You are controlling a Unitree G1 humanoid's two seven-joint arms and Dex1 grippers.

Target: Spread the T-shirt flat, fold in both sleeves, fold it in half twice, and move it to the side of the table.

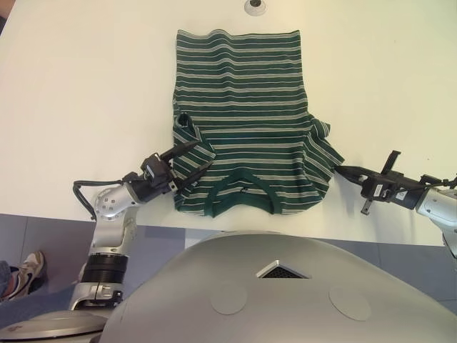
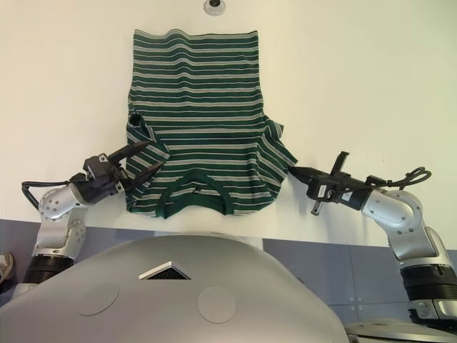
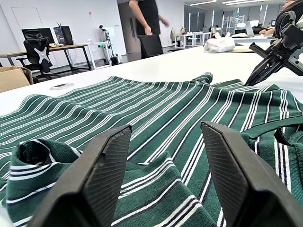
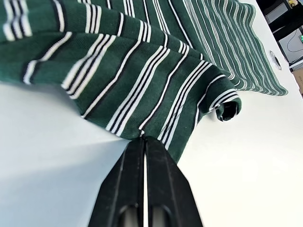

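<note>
T-shirt point(image 1: 246, 121) on table point(image 1: 86, 86), left gripper point(image 3: 166, 130) spread, right gripper point(image 4: 144, 139) closed

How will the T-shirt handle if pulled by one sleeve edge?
Likely floppy: the T-shirt lies in soft ripples and its sleeves curl up, so it should drape rather than hold shape. Its edge at the right gripper tapers to a point, so a one-sided pull may stretch or bunch it. It may also slide on the smooth table.
</note>
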